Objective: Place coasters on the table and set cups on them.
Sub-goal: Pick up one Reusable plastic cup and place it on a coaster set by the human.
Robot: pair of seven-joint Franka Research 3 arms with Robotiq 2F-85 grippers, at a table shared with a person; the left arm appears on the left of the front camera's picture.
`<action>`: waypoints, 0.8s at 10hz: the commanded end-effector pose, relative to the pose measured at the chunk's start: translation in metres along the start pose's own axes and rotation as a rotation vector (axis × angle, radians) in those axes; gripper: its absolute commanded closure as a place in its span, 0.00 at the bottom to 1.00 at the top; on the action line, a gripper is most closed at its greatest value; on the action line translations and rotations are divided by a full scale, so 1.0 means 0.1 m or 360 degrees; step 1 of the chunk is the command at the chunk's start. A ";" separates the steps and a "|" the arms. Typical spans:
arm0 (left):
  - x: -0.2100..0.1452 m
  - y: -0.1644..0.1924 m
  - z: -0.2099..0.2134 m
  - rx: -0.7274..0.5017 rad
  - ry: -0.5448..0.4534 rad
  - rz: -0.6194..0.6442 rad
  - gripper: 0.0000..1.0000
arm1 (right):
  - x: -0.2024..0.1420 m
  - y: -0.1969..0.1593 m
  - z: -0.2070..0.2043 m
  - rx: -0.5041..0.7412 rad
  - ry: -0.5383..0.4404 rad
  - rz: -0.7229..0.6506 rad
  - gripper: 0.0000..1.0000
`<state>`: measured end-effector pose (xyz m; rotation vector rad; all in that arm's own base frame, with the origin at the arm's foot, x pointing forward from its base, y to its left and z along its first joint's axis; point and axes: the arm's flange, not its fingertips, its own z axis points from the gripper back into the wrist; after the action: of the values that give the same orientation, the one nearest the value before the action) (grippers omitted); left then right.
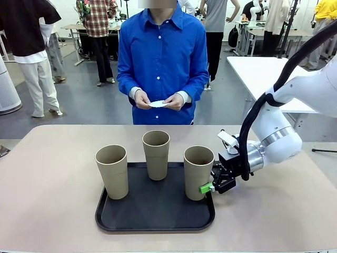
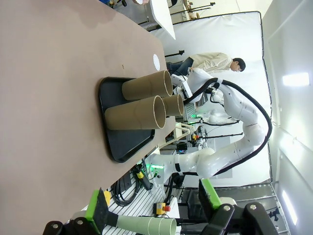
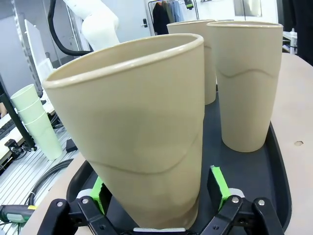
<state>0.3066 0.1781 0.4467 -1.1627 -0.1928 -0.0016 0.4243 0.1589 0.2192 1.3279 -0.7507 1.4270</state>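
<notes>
Our right gripper (image 3: 159, 186) stands open astride the base of the right cup (image 3: 142, 122), which we judge light, stiff and smooth, best pinched low.

From where I stand, the right arm (image 1: 279, 126) is glossy white with a silver wrist ring (image 1: 275, 138) and a thick black cable (image 1: 251, 122) arching off toward two o'clock. The right gripper (image 1: 206, 186) is black with green pads (image 1: 204, 187).
</notes>
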 end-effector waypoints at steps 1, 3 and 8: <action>-0.01 -0.01 0.01 -0.0006 -0.0002 -0.0005 0.00 | 0.02 -0.08 -0.06 -0.0016 -0.0020 -0.0020 0.00; -0.01 -0.01 0.01 -0.0006 -0.0002 -0.0005 0.00 | 0.02 -0.08 -0.04 0.0001 -0.0014 0.0039 0.59; -0.01 -0.01 0.01 -0.0006 -0.0002 -0.0005 0.00 | 0.10 -0.04 0.01 -0.0069 -0.0057 0.0070 0.78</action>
<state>0.3066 0.1780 0.4467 -1.1627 -0.1928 -0.0016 0.4290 0.1593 0.2223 1.3202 -0.7744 1.4448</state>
